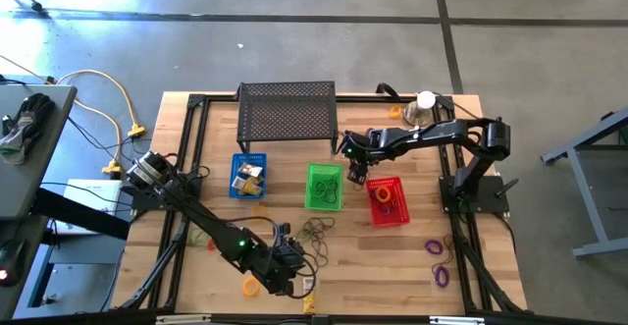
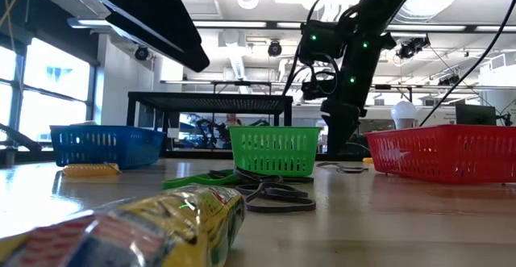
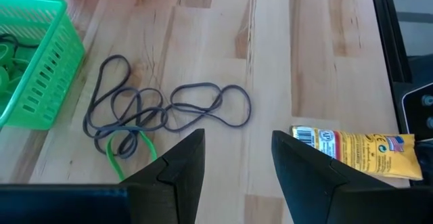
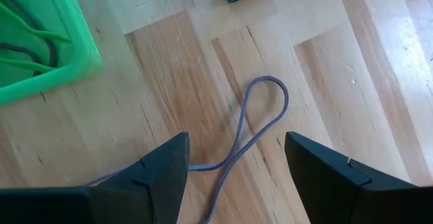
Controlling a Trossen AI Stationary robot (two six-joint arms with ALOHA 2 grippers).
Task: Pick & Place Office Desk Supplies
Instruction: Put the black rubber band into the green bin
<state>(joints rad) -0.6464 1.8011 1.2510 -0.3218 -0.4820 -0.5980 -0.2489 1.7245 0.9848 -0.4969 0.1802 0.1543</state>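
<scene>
My left gripper (image 3: 237, 153) is open and hovers near the table's near edge (image 1: 291, 264). Just beyond its fingers lies a tangle of dark loops (image 3: 162, 109) with a green loop (image 3: 128, 146), all flat on the wood. A yellow packet (image 3: 358, 149) lies beside them. My right gripper (image 4: 233, 153) is open above the table between the green basket (image 1: 324, 186) and the red basket (image 1: 388, 199). A greyish-purple loop (image 4: 254, 126) lies on the wood below its fingers. More purple loops (image 1: 439, 261) and an orange loop (image 1: 252, 286) lie apart.
The blue basket (image 1: 247, 176) holds small yellow and white packets, the green basket holds loops, and the red basket holds orange loops. A black mesh shelf (image 1: 287, 117) stands at the far edge, with a silver cup and white ball (image 1: 422, 107) to its right. Bare wood lies right of the red basket.
</scene>
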